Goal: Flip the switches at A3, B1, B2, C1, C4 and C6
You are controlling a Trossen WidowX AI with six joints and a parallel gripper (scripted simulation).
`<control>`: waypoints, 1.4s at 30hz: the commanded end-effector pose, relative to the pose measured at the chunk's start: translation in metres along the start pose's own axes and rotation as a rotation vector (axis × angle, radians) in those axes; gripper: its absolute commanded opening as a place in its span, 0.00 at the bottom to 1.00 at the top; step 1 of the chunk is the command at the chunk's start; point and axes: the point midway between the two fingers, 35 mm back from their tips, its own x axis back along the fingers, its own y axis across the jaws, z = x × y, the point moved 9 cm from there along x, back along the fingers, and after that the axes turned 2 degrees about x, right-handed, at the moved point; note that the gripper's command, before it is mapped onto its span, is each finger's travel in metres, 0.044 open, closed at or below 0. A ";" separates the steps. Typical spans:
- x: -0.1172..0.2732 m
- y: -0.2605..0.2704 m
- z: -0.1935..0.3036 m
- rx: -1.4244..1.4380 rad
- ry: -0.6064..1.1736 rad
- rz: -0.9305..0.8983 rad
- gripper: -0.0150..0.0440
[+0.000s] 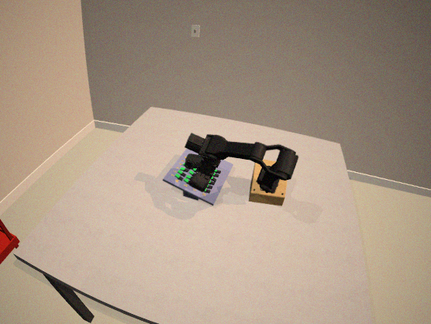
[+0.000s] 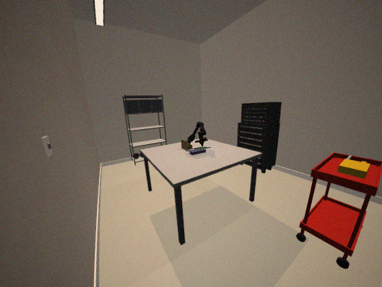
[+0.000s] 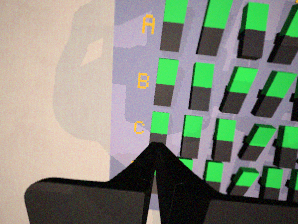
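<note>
The shut pincer (image 1: 209, 175) (image 2: 202, 145) (image 3: 156, 147) hides C1's lower end (image 3: 158, 138).

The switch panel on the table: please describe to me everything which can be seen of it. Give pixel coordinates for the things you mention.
The switch panel (image 1: 223, 170) (image 3: 122, 107) is a thin, flat, pale violet-blue board, resting on a dark block (image 1: 190, 194) (image 2: 198, 152). It stands on the table, in front of the arm's wooden base. Rows of two-part rocker switches, bright green and dark grey, cover it; yellow letters A, B and C mark three rows in the wrist view. Patchy shadows lie over its surface. The closed gripper (image 3: 156, 147) is over its lettered side; whether it touches a switch, I cannot tell.
</note>
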 end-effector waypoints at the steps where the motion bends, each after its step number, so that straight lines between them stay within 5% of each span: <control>1: -0.001 0.000 0.000 -0.005 -0.001 0.003 0.25; 42: 0.013 -0.001 -0.003 -0.001 0.008 0.006 0.25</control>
